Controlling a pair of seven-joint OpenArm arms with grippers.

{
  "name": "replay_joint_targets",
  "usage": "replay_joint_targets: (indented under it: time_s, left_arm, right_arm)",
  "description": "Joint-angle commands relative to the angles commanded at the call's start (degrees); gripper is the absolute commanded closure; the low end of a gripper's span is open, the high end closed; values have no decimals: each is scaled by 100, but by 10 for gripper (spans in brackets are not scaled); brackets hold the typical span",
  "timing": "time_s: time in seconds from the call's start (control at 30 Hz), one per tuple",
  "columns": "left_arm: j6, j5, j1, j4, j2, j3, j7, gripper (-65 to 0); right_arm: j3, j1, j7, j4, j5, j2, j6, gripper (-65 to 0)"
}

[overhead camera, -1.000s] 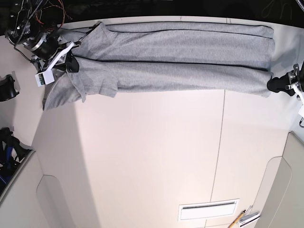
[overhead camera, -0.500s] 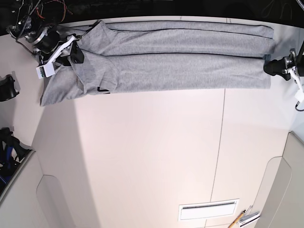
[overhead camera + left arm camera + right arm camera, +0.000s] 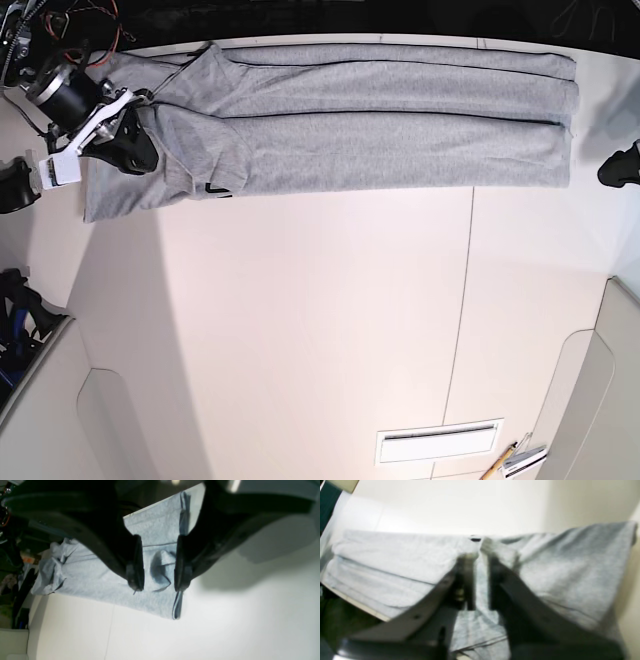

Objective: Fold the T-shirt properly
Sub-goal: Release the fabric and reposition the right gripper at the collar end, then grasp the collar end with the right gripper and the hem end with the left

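The grey T-shirt (image 3: 380,130) lies as a long folded band across the far side of the white table (image 3: 320,330); a bit of black lettering (image 3: 215,188) peeks out at its lower left. My right gripper (image 3: 138,152) is at the shirt's left end, over the sleeve. In the right wrist view its fingers (image 3: 467,580) stand close together with a ridge of shirt (image 3: 557,567) fabric between them (image 3: 481,560). My left gripper (image 3: 612,170) is off the shirt's right end, open (image 3: 158,585) and holding nothing, with the shirt (image 3: 100,575) below it.
A white slotted plate (image 3: 437,440) and a pencil (image 3: 500,462) lie near the table's front right. Black gear (image 3: 15,185) sits beyond the left table edge. A seam (image 3: 465,300) runs front to back through the tabletop.
My left gripper has let go of the shirt's right end and drawn away to the right. My right gripper has shifted left and toward the front. The fold now lies flat.
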Motion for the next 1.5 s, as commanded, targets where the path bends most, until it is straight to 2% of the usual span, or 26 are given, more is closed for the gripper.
replay_joint_targets:
  time_s: [0.07, 0.17, 0.27, 0.5, 0.67, 0.9, 1.1, 1.5]
  left_arm:
    - [0, 0, 125, 0, 46, -52, 0, -242]
    - [0, 0, 249, 0, 160, -52, 0, -242]
    - [0, 0, 249, 0, 273, -52, 0, -242]
    - [0, 0, 249, 0, 396, -52, 0, -242]
    - [0, 0, 247, 0, 396, -52, 0, -242]
    - [0, 0, 249, 0, 396, -52, 0, -241]
    - [0, 0, 249, 0, 396, -52, 0, -241]
    - [0, 0, 249, 0, 398, -52, 0, -241]
  right_arm:
    - [-273, 0, 127, -4, -210, 2, 11, 0]
    - [-804, 0, 417, -22, -925, 2, 9, 0]
    - [-1202, 0, 538, -35, -1403, 2, -15, 0]
    - [-1285, 2, 737, -37, -1906, 2, -57, 0]
    - [-1287, 52, 955, -127, -1952, 2, -50, 0]
    - [-1285, 651, 951, -1388, -1952, 4, -55, 0]
    - [-1202, 669, 957, -1412, -2039, 101, -55, 0]
    - [-417, 664, 940, -1412, -2105, 452, -57, 0]
